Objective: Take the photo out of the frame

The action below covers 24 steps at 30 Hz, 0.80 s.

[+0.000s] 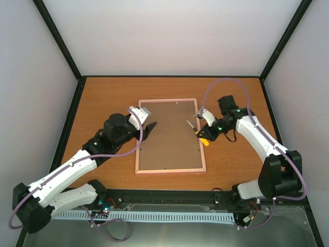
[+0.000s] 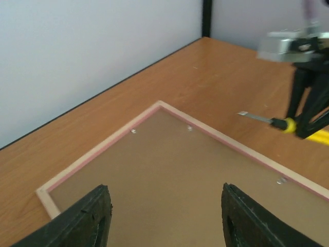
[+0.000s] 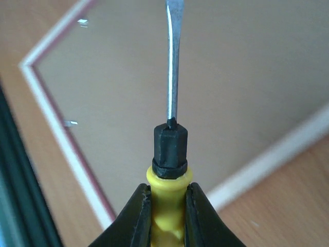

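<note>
The pink frame (image 1: 169, 170) lies face down on the wooden table, its brown backing board (image 1: 169, 136) up. The photo is hidden under the board. My left gripper (image 1: 150, 127) is open and empty, hovering well above the board (image 2: 180, 164) near the frame's left edge (image 2: 97, 154). My right gripper (image 1: 203, 135) is shut on the yellow handle of a screwdriver (image 1: 197, 131) at the frame's right edge. In the right wrist view the gripper (image 3: 168, 188) holds the screwdriver (image 3: 172, 144) with its blade pointing over the board (image 3: 247, 77), slightly above it.
Small metal tabs (image 2: 133, 131) (image 3: 70, 123) sit along the frame's inner edge. White walls with black corner posts (image 1: 61, 46) enclose the table. A black rail (image 1: 169, 195) runs along the near edge. The right arm's purple cable (image 1: 226, 82) loops above the table.
</note>
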Tool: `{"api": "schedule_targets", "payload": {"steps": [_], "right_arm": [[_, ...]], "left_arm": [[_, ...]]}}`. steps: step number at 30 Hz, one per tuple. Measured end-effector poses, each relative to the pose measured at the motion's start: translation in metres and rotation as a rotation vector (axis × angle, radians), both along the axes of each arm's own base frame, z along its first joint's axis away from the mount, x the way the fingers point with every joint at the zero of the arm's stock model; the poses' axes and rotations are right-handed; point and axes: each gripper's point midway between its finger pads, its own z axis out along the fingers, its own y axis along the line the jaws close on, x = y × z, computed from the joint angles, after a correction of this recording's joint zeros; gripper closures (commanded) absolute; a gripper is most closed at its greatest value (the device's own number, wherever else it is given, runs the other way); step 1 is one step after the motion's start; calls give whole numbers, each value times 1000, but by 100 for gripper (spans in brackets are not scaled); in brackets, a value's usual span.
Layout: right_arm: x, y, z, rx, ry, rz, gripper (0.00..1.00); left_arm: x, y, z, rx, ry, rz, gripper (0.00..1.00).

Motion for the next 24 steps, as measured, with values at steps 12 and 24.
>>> {"api": "schedule_targets", "payload": {"steps": [12,24], "right_arm": [[-84,97,10,269,244,354,97],[-116,108,-11,311,430,454,97]], "left_arm": [[-86,-62,-16,331,30,-239,47],[-126,-77,-97,803,-96,-440,48]]}}
